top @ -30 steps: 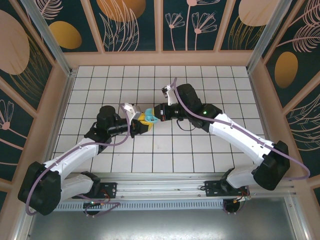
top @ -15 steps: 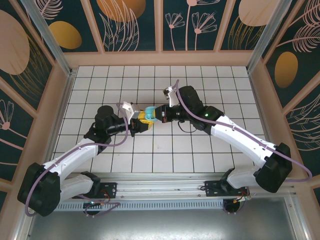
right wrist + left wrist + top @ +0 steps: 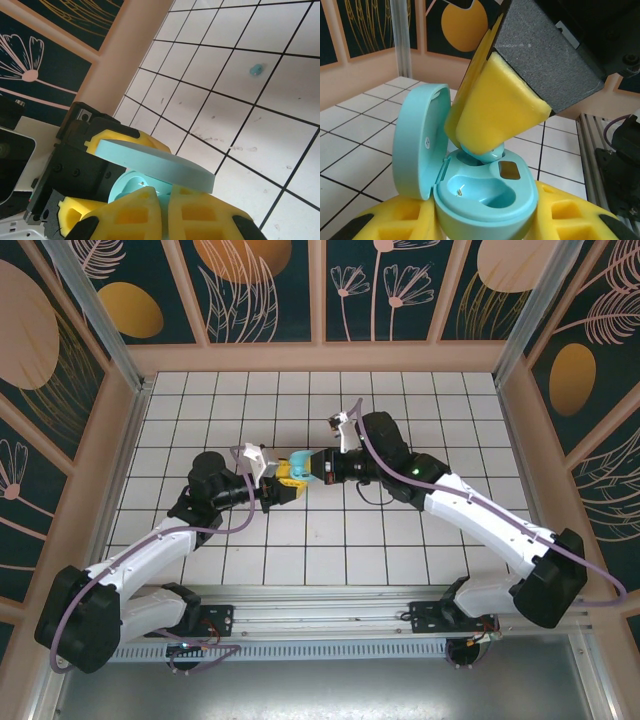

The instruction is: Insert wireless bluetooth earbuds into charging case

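Earbud has reached the socket mouth of the open charging case. My right fingers, pinched on it, have stayed closed in this past second. My left fingers clamp the case above the worktop's middle. Seating remains.

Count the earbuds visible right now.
2. One earbud, held by the right gripper, is entering the open case; a second earbud lies loose on a floor tile. Others may be hidden.
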You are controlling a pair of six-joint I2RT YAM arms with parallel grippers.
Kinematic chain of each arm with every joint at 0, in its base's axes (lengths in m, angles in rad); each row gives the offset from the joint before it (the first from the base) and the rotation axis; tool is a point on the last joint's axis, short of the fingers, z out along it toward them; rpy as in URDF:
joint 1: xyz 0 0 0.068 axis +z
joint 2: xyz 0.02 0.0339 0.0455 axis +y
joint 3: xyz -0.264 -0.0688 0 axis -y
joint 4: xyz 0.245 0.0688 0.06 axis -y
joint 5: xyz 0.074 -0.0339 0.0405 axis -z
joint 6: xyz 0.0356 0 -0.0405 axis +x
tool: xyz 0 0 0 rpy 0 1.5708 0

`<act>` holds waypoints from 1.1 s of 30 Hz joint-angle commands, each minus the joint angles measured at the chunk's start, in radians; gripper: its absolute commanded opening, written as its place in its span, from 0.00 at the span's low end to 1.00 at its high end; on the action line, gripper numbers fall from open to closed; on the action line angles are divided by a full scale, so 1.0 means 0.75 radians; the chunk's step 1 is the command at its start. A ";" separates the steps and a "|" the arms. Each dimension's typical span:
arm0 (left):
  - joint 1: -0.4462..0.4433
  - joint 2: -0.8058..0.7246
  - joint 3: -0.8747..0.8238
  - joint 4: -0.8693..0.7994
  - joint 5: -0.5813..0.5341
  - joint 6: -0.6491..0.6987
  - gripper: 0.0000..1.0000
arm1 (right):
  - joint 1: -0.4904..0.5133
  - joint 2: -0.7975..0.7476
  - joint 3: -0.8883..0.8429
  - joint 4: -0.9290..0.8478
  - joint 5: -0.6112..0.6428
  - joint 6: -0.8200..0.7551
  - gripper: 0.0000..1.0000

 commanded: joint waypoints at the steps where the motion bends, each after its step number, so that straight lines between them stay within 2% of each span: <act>1: -0.008 -0.046 -0.001 0.176 0.079 -0.017 0.00 | -0.011 -0.010 -0.036 0.033 -0.021 0.023 0.03; 6: -0.008 -0.053 -0.003 0.175 0.074 -0.011 0.00 | -0.012 0.020 0.001 -0.051 -0.034 -0.011 0.07; 11: -0.008 -0.054 -0.005 0.171 0.074 -0.008 0.00 | -0.012 0.004 0.013 -0.113 0.012 -0.039 0.20; 15: -0.008 -0.055 -0.006 0.169 0.075 -0.008 0.00 | -0.013 0.007 0.038 -0.157 0.037 -0.060 0.26; 33: -0.008 -0.059 -0.015 0.150 0.077 -0.002 0.00 | 0.005 0.085 0.189 -0.285 0.095 -0.110 0.35</act>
